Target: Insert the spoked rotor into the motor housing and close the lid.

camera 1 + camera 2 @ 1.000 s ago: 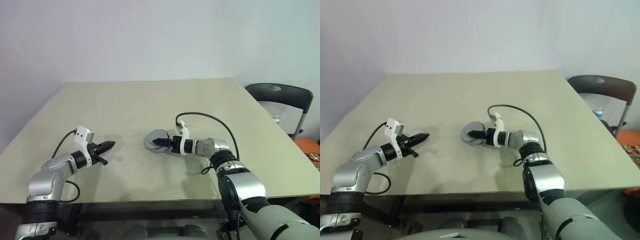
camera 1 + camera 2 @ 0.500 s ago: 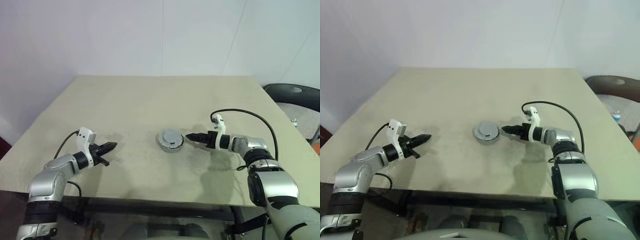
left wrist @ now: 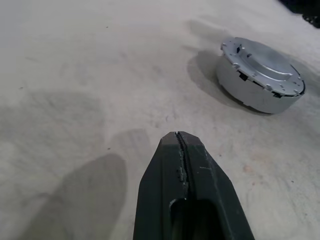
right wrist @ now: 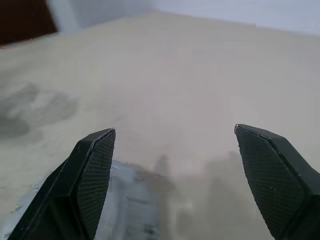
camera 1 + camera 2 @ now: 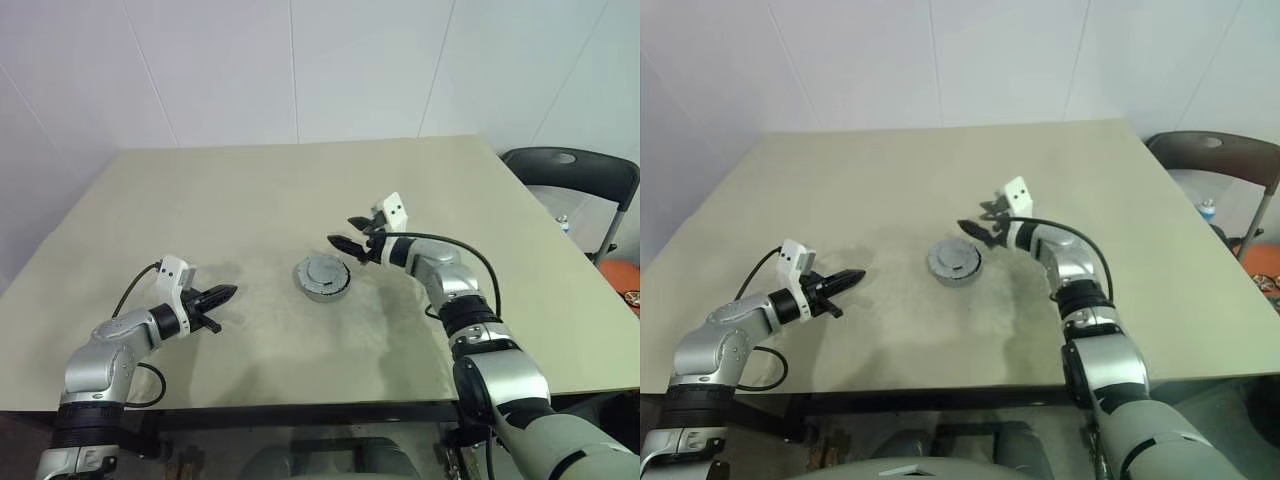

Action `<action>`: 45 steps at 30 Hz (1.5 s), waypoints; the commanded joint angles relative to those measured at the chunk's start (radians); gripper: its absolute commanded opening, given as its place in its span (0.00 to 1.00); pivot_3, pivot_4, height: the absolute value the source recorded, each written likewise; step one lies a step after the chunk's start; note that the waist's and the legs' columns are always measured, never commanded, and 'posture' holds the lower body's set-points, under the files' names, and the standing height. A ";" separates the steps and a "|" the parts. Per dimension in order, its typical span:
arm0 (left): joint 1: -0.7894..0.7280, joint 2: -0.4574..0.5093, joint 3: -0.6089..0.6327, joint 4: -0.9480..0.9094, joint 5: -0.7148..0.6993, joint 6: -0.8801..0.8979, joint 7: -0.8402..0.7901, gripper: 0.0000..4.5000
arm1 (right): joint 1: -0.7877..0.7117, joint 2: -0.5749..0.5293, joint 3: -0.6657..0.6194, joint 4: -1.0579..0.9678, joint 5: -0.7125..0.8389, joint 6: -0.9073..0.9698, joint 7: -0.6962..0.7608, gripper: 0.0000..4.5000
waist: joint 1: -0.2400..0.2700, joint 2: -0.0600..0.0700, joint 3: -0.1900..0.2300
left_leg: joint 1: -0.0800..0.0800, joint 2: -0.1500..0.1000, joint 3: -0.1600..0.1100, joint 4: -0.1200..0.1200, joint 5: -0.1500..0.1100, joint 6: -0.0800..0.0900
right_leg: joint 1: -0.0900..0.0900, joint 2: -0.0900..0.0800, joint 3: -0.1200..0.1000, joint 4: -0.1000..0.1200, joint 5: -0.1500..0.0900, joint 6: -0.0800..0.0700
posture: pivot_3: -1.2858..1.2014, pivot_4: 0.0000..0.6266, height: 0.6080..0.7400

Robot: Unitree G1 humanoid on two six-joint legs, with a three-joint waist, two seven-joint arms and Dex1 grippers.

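silver lidded motor housing (image 5: pixel 322 277) sits on the counter (image 5: pixel 250 210) just left of and below the open right end effector (image 5: pixel 352 243); closed left end effector (image 5: pixel 222 297) lies farther.

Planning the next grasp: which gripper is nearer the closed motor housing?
Right. The right gripper hovers just beside the closed motor housing, jaws open; the left gripper sits well off to its other side, shut.

The closed silver motor housing (image 5: pixel 322 277) hides whatever is inside it; I cannot tell whether the spoked rotor is seated. In my right wrist view, my finger (image 4: pixel 92 175) and the frame edge cut off the housing. The chair (image 5: pixel 578 188) is cropped.
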 commanded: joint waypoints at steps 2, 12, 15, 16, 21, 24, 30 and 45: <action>-0.007 0.003 0.002 -0.017 -0.002 -0.014 0.000 0.00 | -0.051 0.037 0.091 0.022 -0.077 -0.122 0.070 0.89 | -0.001 0.000 0.000 | 0.001 0.000 0.000 0.000 0.000 0.000 | 0.000 0.000 0.000 0.001 0.000 0.000 | 0.52 0.00 1.00; 0.025 0.007 0.021 -0.050 -0.005 -0.014 0.022 0.00 | -0.244 0.053 0.072 0.289 -0.114 -0.217 0.047 0.89 | -0.001 0.000 0.000 | 0.005 0.000 0.000 -0.001 0.001 -0.001 | 0.002 0.002 0.001 0.002 0.000 -0.001 | 0.52 0.00 1.00; 0.040 0.005 0.025 -0.061 -0.009 -0.014 0.028 0.00 | -0.247 0.042 0.070 0.314 -0.120 -0.217 0.076 0.89 | -0.001 0.000 0.000 | 0.005 0.000 0.000 -0.001 0.001 -0.001 | 0.002 0.002 0.001 0.002 0.000 -0.001 | 0.52 0.00 1.00; 0.043 0.004 0.025 -0.064 -0.010 -0.014 0.030 0.00 | -0.241 0.038 0.072 0.312 -0.121 -0.214 0.105 0.89 | 0.000 0.000 0.000 | 0.005 0.000 0.000 -0.001 0.001 -0.001 | 0.003 0.002 0.001 0.002 0.000 -0.001 | 0.52 0.00 1.00; 0.045 0.004 0.024 -0.065 -0.014 -0.014 0.033 0.00 | -0.215 0.016 0.075 0.293 -0.105 -0.142 0.298 0.89 | -0.001 0.000 0.000 | 0.005 0.000 0.000 0.000 0.001 -0.001 | 0.003 0.002 0.001 0.002 0.000 -0.001 | 0.52 0.00 1.00; 0.035 0.006 0.019 -0.059 -0.012 -0.015 0.031 0.00 | -0.211 0.013 0.074 0.287 -0.111 -0.133 0.320 0.89 | -0.001 0.000 0.000 | 0.006 0.000 0.001 0.000 0.001 -0.001 | 0.004 0.002 0.001 0.003 0.000 -0.001 | 0.52 0.00 1.00; 0.022 0.009 0.013 -0.053 -0.006 -0.015 0.029 0.00 | -0.192 0.007 0.080 0.286 -0.145 -0.174 0.286 0.89 | -0.002 0.000 0.000 | 0.012 -0.001 0.001 0.000 0.001 -0.001 | 0.007 0.002 0.003 0.007 0.000 -0.001 | 0.52 0.00 1.00; 0.020 -0.002 0.003 -0.047 0.000 -0.018 0.037 0.00 | -0.130 0.033 0.092 0.262 -0.181 -0.166 0.213 0.89 | -0.002 0.000 0.000 | 0.014 -0.001 0.001 0.001 0.001 -0.002 | 0.006 0.002 0.004 0.010 0.000 -0.001 | 0.52 0.00 1.00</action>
